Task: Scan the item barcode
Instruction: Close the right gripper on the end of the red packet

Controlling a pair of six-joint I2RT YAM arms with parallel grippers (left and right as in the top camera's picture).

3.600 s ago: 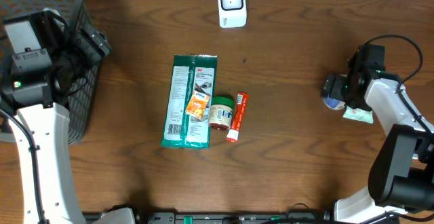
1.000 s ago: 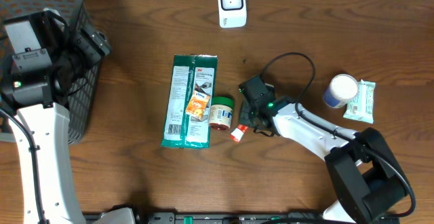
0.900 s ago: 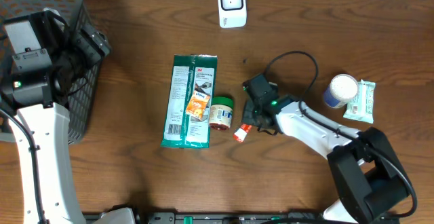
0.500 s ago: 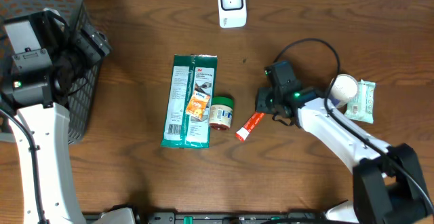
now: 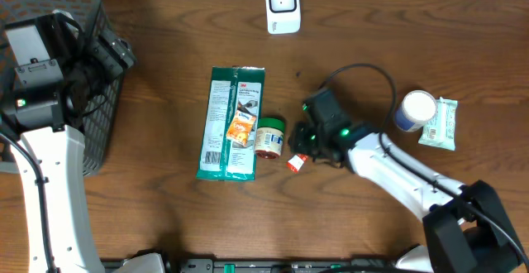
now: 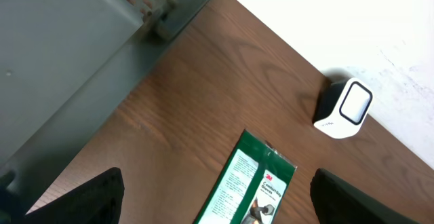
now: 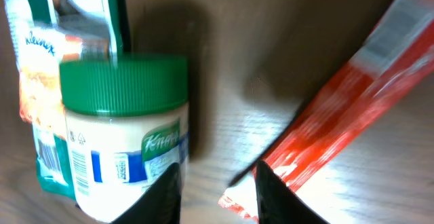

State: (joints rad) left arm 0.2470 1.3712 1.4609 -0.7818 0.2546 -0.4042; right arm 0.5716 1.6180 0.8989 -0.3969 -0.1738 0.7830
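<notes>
The right gripper (image 7: 217, 194) has its two dark fingers (image 7: 166, 197) partly apart, with bare wood showing between them. As far as I can see they grip nothing. The crimped white end of the slim red plastic tube (image 7: 339, 115) pokes into that gap beside the finger farther from the white jar with the green lid (image 7: 125, 149), and its body slants away. The tube has been knocked askew and away from the jar it lay straight beside. The arm, which had pulled back toward the worktop's right edge, has come over it again. I read that as a slipped first pick and a fresh try. Nothing is scanned yet: the white box-shaped scanner (image 5: 282, 7) sits well apart at the brown wooden worktop's (image 5: 165, 223) far edge. The left gripper (image 6: 230, 195) hangs wide open and empty at the left edge.
</notes>
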